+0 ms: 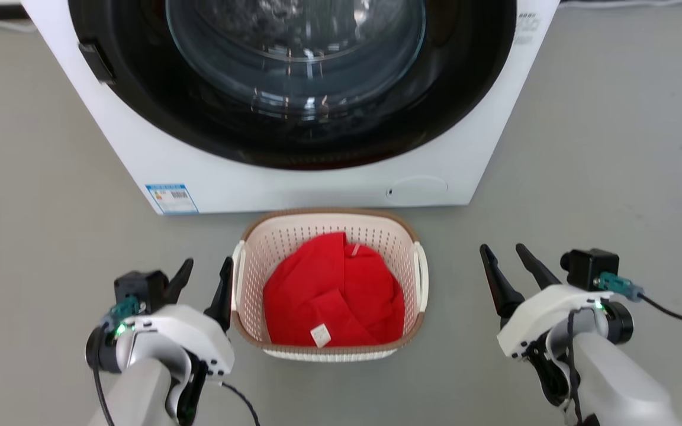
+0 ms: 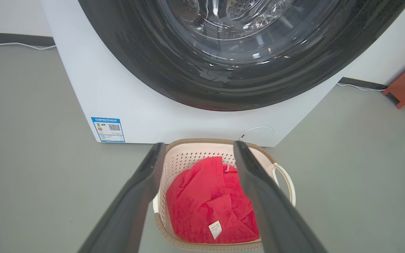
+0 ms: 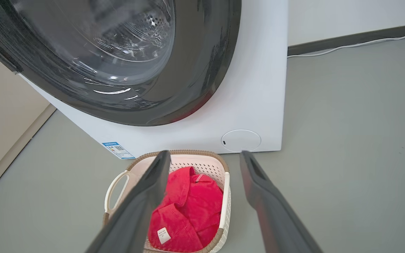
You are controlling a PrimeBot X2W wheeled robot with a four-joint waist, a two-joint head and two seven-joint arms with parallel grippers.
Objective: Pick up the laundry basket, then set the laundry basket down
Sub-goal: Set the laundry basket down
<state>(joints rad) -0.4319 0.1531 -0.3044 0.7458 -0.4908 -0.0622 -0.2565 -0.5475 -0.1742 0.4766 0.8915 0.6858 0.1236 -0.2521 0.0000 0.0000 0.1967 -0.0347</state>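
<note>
Head view, left tool [image 1: 208, 261] beside laundry basket [image 1: 308, 235]

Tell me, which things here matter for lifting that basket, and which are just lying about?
For the job: laundry basket, on the floor; left end effector, open, close beside its handle; right end effector, open, apart from it.
Just there: washing machine; red cloth, inside the basket; blue label; white cable.

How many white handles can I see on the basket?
2. One handle is on the left side of the basket, close beside the left gripper. The other handle is on its right side, apart from the right gripper. None seems hidden.
</note>
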